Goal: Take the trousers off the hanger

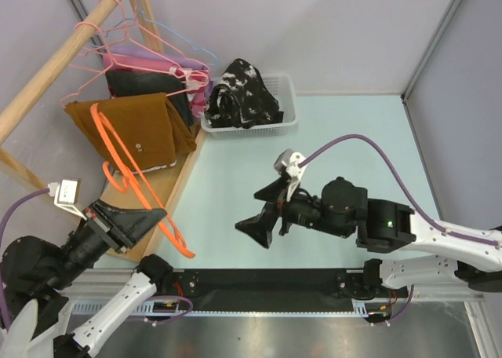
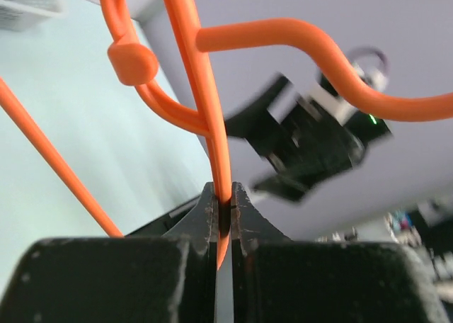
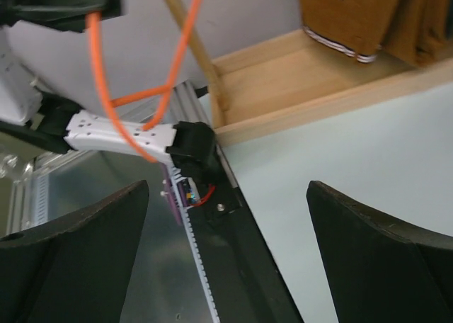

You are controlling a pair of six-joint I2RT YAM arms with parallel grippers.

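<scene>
My left gripper point(image 1: 159, 215) is shut on the wire of an orange hanger point(image 1: 118, 158). The wrist view shows the wire point(image 2: 212, 110) pinched between the closed jaws of the left gripper point(image 2: 224, 208). The hanger carries no cloth. The rust-brown trousers point(image 1: 129, 129) with a small button hang at the rack, behind the hanger; they also show in the right wrist view point(image 3: 354, 11). The black-and-white trousers point(image 1: 241, 95) lie in a white basket point(image 1: 289, 119). My right gripper point(image 1: 251, 210) is open and empty over the table, right of the hanger point(image 3: 99, 89); it also shows in its own view point(image 3: 226, 188).
A wooden rack point(image 1: 47, 79) with a wooden base point(image 1: 169, 189) stands at the left, with pink hangers point(image 1: 118, 56), a blue one, and dark and purple garments point(image 1: 149, 79). Grey walls close in the pale table point(image 1: 345, 138).
</scene>
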